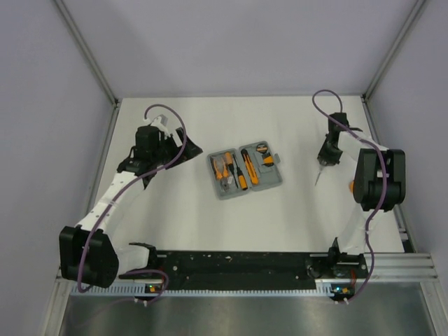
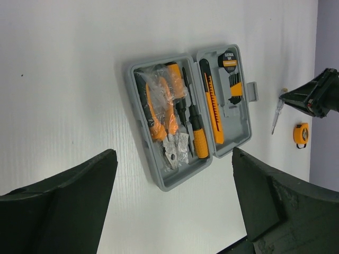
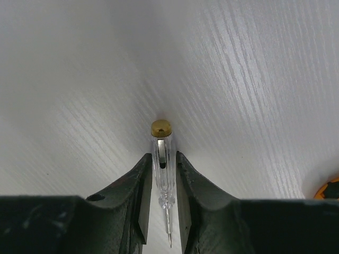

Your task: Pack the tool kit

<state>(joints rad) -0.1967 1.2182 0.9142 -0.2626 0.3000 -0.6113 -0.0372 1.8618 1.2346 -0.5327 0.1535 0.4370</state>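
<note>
a: nearest the arm bases, what stands on the table (image 1: 196, 224)?

b: bare white surface. past it, mid-table, the grey case (image 1: 246, 171) lies open and flat, both halves up.

a: contents?

b: left half: pliers (image 2: 159, 108) with orange grips under a clear bag, and two screwdrivers (image 2: 193, 124) with orange-and-black handles. right half: a long orange-and-black tool (image 2: 212, 100) along the hinge side and a black round roll (image 2: 229, 61) at the far end.

a: the left gripper (image 1: 148, 162)?

b: left of the case, well apart from it; jaws spread wide, nothing between them.

a: the right gripper (image 1: 323, 162)?

b: right of the case, pointing down at the table. its fingers (image 3: 139, 196) bracket a clear-bodied tester screwdriver (image 3: 162, 174) with a brass cap; the pads sit at or just off the barrel, so whether they are clenched on it cannot be told.

a: anything farther right?

b: the small orange tape measure (image 2: 300, 134) lies on the table near the right edge, outside the case, just beyond that gripper.
</note>
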